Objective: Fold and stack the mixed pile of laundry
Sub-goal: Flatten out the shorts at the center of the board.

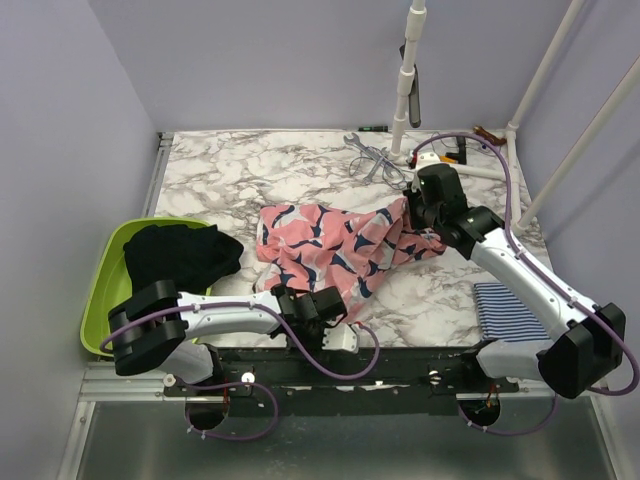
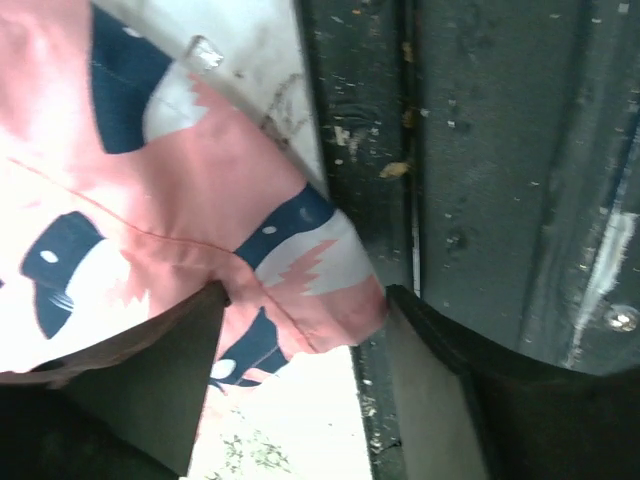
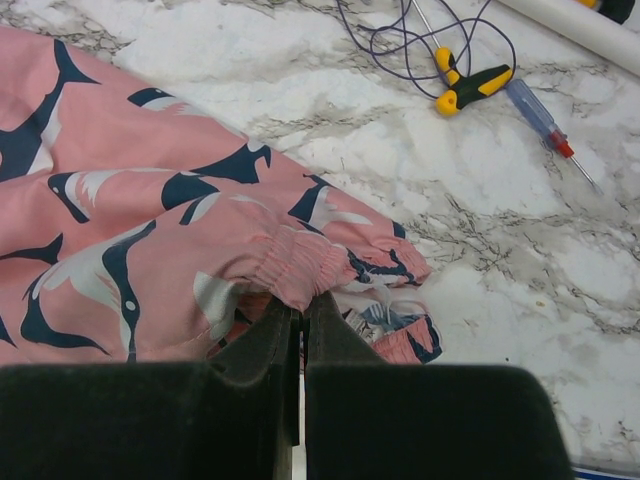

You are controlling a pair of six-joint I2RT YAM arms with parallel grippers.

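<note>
Grip comes first: your right pincer (image 3: 300, 312) is pressed together on the gathered elastic edge of the pink garment (image 3: 130, 200), so hold that pinch firm and don't tug. Your left pincer (image 2: 305, 300) is spread. A near corner of the same cloth lies between its fingers (image 2: 150, 400) but is not yet clamped, and it hangs past the worktop (image 2: 280, 440) edge over the black rail (image 2: 480, 150).

I'd judge the step to be spreading this piece flat for folding. Close on the hem itself, taking one layer only, before you pull.

From above, the garment sits bunched mid-worktop, with the right pincer at its 3 o'clock end and the left at about 6 o'clock. Draw the two ends apart gently until the wrinkles go.

Farther out, the black garment (image 1: 180, 255) lies in the green basin (image 1: 97, 320) at 9 o'clock. The striped garment (image 1: 505, 310) is at 4 o'clock beside the right arm. Mind the screwdriver (image 3: 470, 85) near 1 o'clock.
</note>
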